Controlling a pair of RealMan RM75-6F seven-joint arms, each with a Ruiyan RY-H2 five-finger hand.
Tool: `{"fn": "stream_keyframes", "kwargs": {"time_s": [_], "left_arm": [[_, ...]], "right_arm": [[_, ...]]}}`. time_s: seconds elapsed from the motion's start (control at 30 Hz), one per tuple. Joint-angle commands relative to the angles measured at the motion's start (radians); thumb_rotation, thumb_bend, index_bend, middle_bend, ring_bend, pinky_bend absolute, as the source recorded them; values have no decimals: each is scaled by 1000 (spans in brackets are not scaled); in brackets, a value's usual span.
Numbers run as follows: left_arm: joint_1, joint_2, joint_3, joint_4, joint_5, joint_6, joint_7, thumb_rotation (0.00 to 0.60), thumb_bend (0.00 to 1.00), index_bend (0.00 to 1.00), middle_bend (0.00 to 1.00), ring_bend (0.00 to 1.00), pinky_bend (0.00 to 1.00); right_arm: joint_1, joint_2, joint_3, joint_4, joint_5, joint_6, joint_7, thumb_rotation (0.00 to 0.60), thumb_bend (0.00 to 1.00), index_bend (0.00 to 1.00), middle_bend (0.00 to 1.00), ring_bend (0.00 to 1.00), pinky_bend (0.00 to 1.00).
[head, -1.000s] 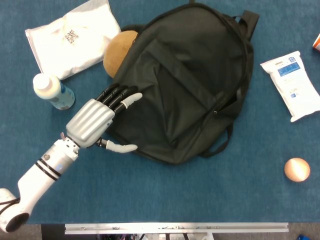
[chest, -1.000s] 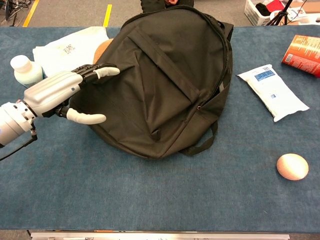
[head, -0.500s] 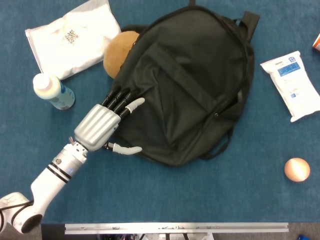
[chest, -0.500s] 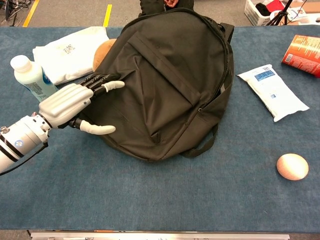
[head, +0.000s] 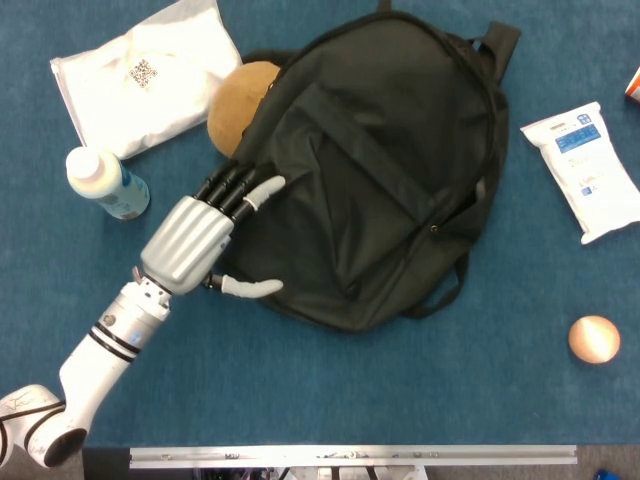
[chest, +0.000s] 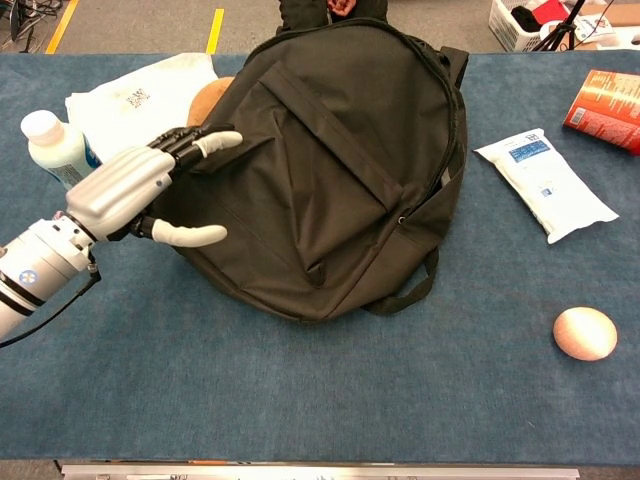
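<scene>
A black backpack (head: 380, 170) (chest: 330, 160) lies flat across the middle of the blue table. My left hand (head: 195, 238) (chest: 130, 190) is at the bag's left edge, fingers stretched out over the fabric and thumb held apart below; it holds nothing, and I cannot tell whether the fingertips touch the fabric. A round brown ball (head: 238, 100) (chest: 203, 100) sits just beyond the fingers, partly hidden under the bag's edge. My right hand shows in neither view.
A white packet (head: 145, 75) (chest: 135, 100) and a white-capped bottle (head: 100, 182) (chest: 52, 148) lie left of the hand. A wipes pack (head: 585, 170) (chest: 545, 182) and an orange ball (head: 593, 339) (chest: 585, 333) are at the right. A red box (chest: 605, 108) sits far right.
The left hand slid toward the bag half a second ago, then drew back a little to the left and up. The bag's lower left edge shifted slightly.
</scene>
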Motion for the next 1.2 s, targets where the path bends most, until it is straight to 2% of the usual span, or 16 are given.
{"fn": "stream_keyframes", "kwargs": {"time_s": [0.03, 0.5, 0.77, 1.0, 1.2], "left_arm": [[3, 13, -10, -20, 5, 20, -4, 104, 24, 0, 0, 0, 0], [-4, -44, 46, 49, -13, -57, 13, 103, 24, 0, 0, 0, 0], [-6, -50, 57, 59, -23, -76, 20, 103, 24, 0, 0, 0, 0], [4, 6, 27, 6, -12, -3, 2, 103, 24, 0, 0, 0, 0], [44, 123, 31, -63, 1, 80, -3, 120, 24, 0, 0, 0, 0]], "right_arm": [[1, -1, 0, 1, 1, -2, -1, 600, 129, 215, 343, 200, 181], [-3, -7, -3, 16, 16, -11, 8, 600, 129, 215, 343, 200, 181], [-2, -9, -4, 18, 14, -14, 12, 600, 130, 215, 343, 201, 181], [-7, -2, -2, 16, 11, -5, 17, 600, 129, 215, 343, 200, 181], [-15, -4, -13, 26, 17, -14, 33, 600, 129, 215, 343, 200, 181]]}}
